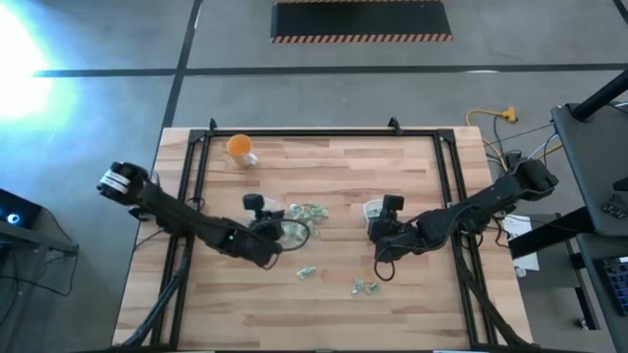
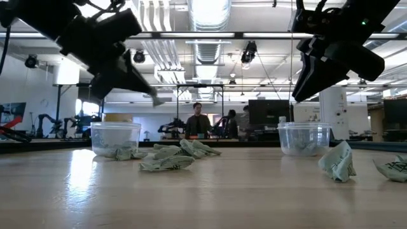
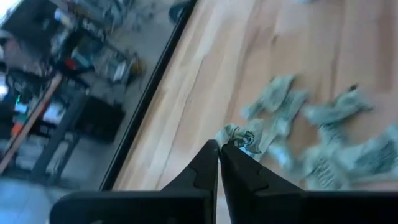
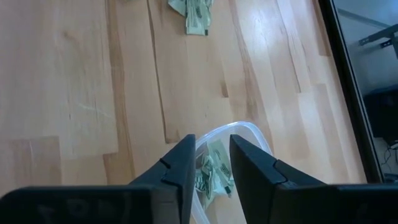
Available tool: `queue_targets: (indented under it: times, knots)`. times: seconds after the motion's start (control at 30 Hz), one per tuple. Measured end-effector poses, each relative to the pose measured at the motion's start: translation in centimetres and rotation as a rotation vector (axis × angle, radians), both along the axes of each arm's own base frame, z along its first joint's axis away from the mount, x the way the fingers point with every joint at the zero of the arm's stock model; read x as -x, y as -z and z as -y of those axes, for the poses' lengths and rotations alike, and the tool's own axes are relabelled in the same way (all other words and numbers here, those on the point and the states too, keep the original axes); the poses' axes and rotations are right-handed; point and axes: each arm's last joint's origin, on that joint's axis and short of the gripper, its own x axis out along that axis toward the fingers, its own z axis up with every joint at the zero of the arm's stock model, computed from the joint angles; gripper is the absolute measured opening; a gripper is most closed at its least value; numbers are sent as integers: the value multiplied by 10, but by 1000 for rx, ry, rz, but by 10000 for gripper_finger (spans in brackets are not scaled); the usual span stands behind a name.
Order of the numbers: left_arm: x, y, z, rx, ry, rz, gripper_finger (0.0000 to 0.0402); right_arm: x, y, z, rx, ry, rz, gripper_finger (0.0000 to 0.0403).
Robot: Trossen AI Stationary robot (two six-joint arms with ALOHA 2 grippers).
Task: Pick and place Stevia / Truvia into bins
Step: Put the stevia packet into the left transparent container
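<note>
Near the surface's middle, my left jaws (image 3: 219,149) pinch one crumpled pale green paper sachet (image 3: 239,138) above the loose pile (image 3: 323,134); a thin grip could drop it before the clear plastic tub (image 1: 292,231). My right jaws (image 4: 213,149) hang parted over the other tub (image 4: 231,132).

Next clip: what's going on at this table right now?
Two arms are sorting green-and-white sachets into two clear bins. The left gripper is shut on a sachet pinched at its fingertips, above the loose pile by the left bin. The right gripper hangs over the right bin, fingers apart, with sachets already inside. More sachets lie scattered on the table.
</note>
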Motion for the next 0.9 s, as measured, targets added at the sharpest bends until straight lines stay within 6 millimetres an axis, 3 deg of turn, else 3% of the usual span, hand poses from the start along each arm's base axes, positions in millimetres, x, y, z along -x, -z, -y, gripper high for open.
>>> queue_targets:
  times: [0.27,0.77,0.9]
  knots:
    - [24,4,-10,67,-137,-110,0,0,0,0,-2,0,6,79]
    - [28,9,-10,105,-122,-183,1,-1,0,0,-6,0,14,83]
    - [30,14,-11,117,-127,-235,25,-2,-1,-1,-7,-1,19,84]
